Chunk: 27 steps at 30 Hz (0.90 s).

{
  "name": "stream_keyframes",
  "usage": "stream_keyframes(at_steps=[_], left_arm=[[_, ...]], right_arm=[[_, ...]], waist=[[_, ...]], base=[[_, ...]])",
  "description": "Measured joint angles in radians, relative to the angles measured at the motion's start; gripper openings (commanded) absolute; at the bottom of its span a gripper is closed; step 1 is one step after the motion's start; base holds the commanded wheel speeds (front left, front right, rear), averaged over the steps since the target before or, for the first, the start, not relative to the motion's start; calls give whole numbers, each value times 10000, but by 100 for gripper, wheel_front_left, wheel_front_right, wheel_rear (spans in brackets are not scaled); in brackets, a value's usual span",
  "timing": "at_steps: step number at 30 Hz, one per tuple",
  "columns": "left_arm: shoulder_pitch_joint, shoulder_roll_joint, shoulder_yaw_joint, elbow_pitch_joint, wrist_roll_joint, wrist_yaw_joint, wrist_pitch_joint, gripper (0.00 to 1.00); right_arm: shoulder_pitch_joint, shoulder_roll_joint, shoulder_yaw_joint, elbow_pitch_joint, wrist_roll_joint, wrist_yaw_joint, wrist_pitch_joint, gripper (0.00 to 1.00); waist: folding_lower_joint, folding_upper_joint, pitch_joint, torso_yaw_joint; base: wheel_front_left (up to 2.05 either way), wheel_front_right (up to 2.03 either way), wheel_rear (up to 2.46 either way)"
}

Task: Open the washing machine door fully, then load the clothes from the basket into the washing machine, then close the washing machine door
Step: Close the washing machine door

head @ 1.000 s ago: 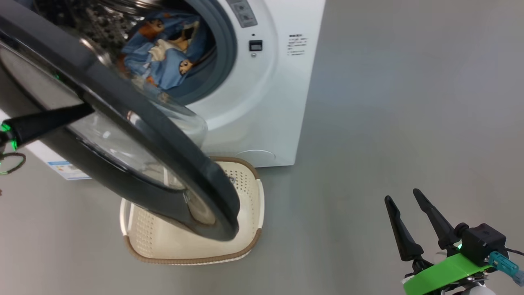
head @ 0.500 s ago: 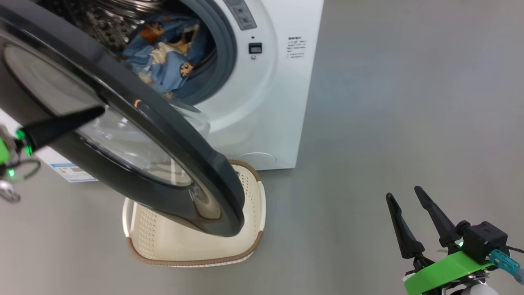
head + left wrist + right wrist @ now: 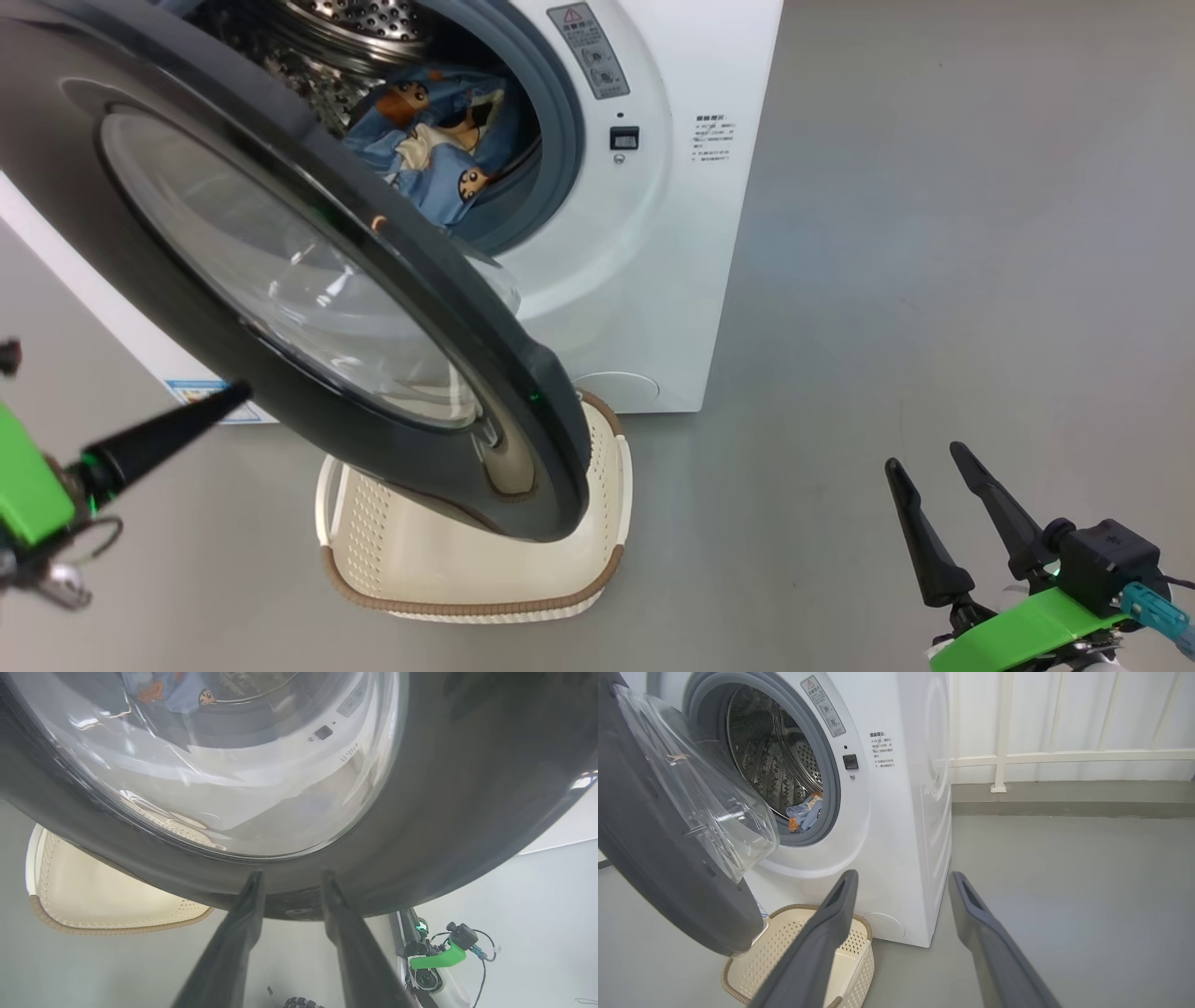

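Both my jaws are spread with nothing in them, and my left gripper (image 3: 289, 877) could slip off the shiny washing machine door (image 3: 467, 812) if I push crooked.

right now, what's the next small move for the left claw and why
Probably back the left claw away from the washing machine door: the clothes lie in the drum, the basket looks empty, and the door stands half open.
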Motion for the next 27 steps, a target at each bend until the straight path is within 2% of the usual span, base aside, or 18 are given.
stream_keyframes(at_steps=[1, 2, 9, 16, 20, 27], left_arm=[[197, 0, 33, -58, 0, 0, -134, 90], [379, 0, 38, -111, 0, 0, -263, 100], [1509, -128, 115, -188, 134, 0, -1609, 100], [2317, -311, 71, 253, 510, 0, -3461, 100], [2658, -272, -267, 617, 1118, 0, -4842, 100], [3177, -173, -1241, 1035, 1423, 0, -7189, 100]], right_arm=[[-1, -6, 2, 0, 0, 0, 0, 100], [-1, -8, 2, -2, 2, 0, 0, 100], [3, -13, -38, -21, 13, 0, 0, 100], [5, -12, -144, -31, 15, 0, 0, 100], [5, -10, -213, -29, 15, 0, 0, 100], [3, -10, -238, -19, 40, 0, 0, 100]], waist=[[0, 0, -8, 0], [0, 0, -7, -7], [0, 0, 65, -126], [0, 0, 236, -289], [0, 0, 292, -399], [0, 0, 291, -589]], base=[[0, 0, 0], [0, 0, 0], [0, 0, 0], [0, 0, 0], [0, 0, 0], [0, 0, 0]])
